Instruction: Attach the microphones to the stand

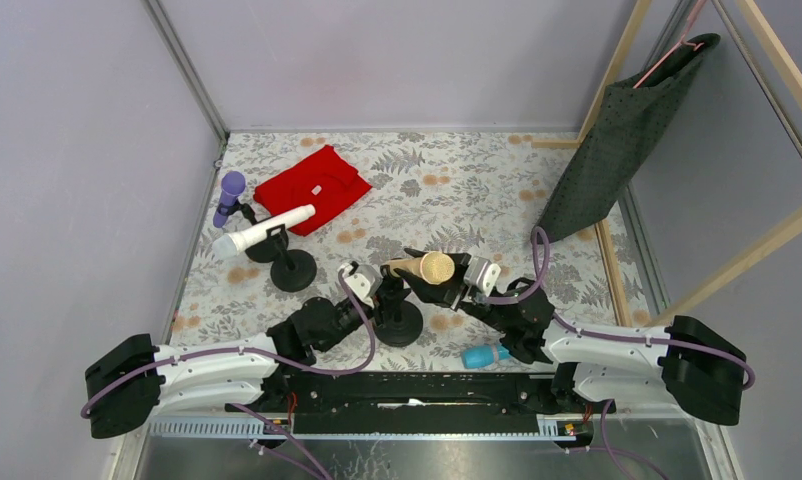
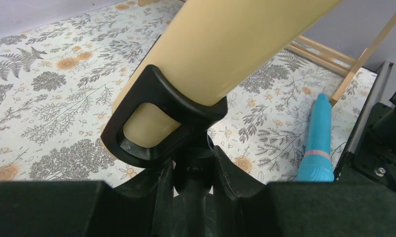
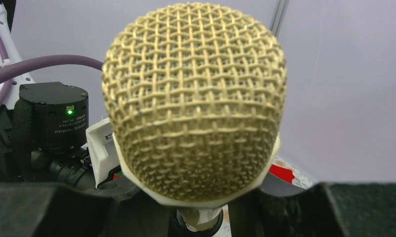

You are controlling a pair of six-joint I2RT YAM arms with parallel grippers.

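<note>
The cream-yellow microphone (image 1: 424,267) slants steeply up towards its head, its handle in the black clip (image 2: 156,121) of a stand with a round base (image 1: 398,325). My right gripper (image 1: 451,277) is shut on it just behind its mesh head (image 3: 193,98), and its point in the right wrist view (image 3: 196,210) sits under that head. My left gripper (image 1: 377,296) is shut on this stand's stem (image 2: 193,173) below the clip. The purple microphone (image 1: 229,195) and the white microphone (image 1: 267,228) sit in stands at the left. The light blue microphone (image 1: 485,354) lies on the table, also in the left wrist view (image 2: 317,140).
A red cloth (image 1: 312,188) lies at the back left. A dark garment on a pink hanger (image 1: 627,140) hangs from a wooden frame at the right. The white microphone's stand base (image 1: 294,270) stands just left of my left arm. Grey walls close in the table.
</note>
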